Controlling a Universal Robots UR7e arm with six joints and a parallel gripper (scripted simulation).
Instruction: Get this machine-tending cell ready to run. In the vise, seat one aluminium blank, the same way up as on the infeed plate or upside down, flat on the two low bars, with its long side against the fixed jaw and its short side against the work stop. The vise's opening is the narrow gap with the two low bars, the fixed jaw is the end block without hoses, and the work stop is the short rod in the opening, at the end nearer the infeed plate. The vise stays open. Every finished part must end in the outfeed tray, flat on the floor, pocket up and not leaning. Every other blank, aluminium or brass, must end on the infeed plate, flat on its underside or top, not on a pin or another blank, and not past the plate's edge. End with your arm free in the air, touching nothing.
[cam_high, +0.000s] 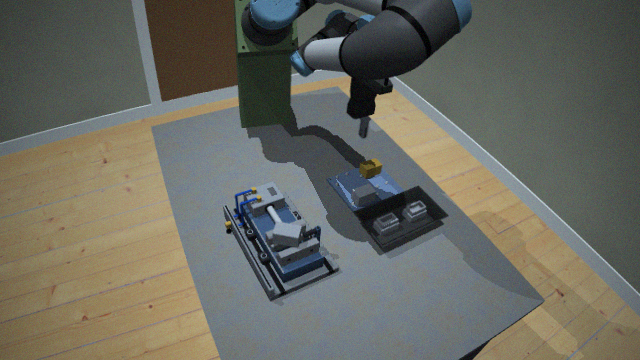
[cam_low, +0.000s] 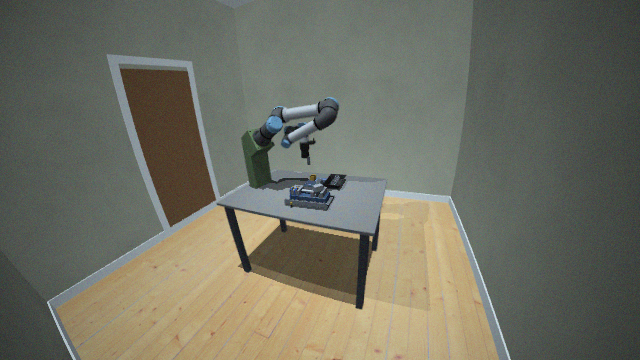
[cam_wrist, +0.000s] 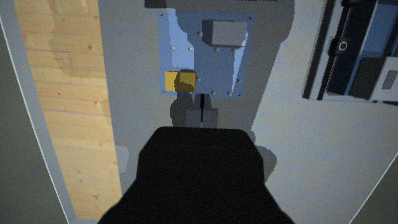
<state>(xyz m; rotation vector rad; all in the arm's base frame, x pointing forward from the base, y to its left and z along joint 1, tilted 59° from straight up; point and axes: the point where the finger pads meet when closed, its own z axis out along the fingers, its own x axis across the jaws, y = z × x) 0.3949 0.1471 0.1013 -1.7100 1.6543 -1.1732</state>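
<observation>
My gripper (cam_high: 363, 129) hangs shut and empty in the air, above and behind the blue infeed plate. The wrist view shows its closed fingers (cam_wrist: 201, 117) just short of the plate (cam_wrist: 206, 54). A brass blank (cam_high: 371, 168) (cam_wrist: 179, 81) sits at the plate's far edge and seems to reach a little past it. An aluminium blank (cam_high: 365, 194) (cam_wrist: 229, 33) lies on the plate. Another aluminium blank (cam_high: 286, 234) lies skewed across the vise (cam_high: 272, 227), near the jaw without hoses. Two finished parts (cam_high: 386, 223) (cam_high: 415, 210) sit pocket up in the dark outfeed tray (cam_high: 402, 218).
The arm's green pedestal (cam_high: 264, 75) stands at the back of the grey table. The vise's blue hoses (cam_high: 243, 200) are at its far end. The table's right edge (cam_high: 480, 200) runs close behind the tray.
</observation>
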